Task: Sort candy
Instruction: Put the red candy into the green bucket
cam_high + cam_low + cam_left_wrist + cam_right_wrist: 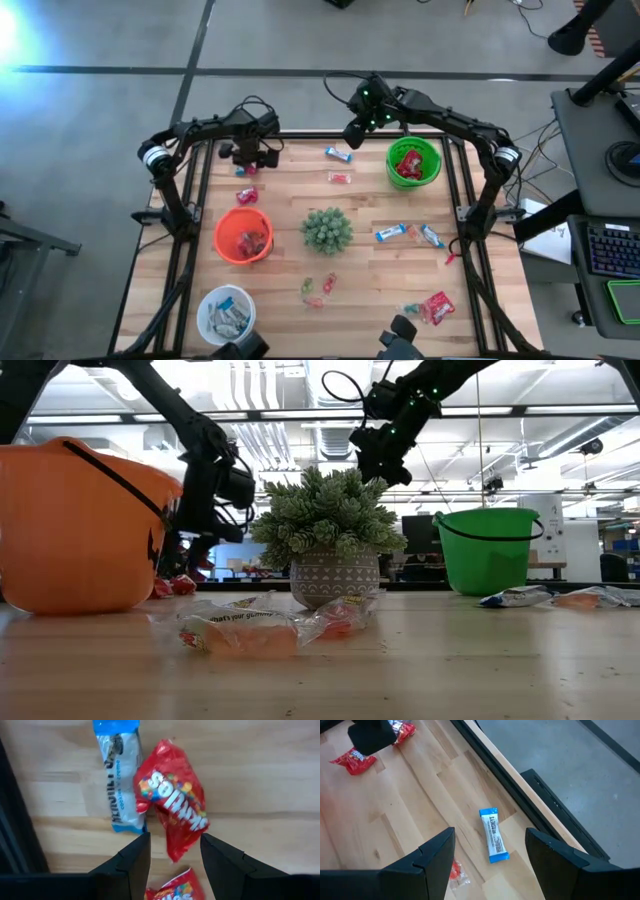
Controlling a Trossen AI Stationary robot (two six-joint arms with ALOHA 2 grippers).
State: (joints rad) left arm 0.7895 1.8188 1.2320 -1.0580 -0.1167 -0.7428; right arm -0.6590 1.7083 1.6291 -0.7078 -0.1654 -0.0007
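High view: my left hand [248, 160] hovers over red candy [246, 194] near the bench's [380, 290] far-left corner. Left wrist view: fingers open around a red packet [172, 805]; next, descend and close. Right wrist view: my right hand [490, 862] waits open above a blue bar [493, 835].

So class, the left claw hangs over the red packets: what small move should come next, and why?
Probably lower the open left claw onto the red packet and close. Its fingers already straddle the packet's end, and nothing is held yet.
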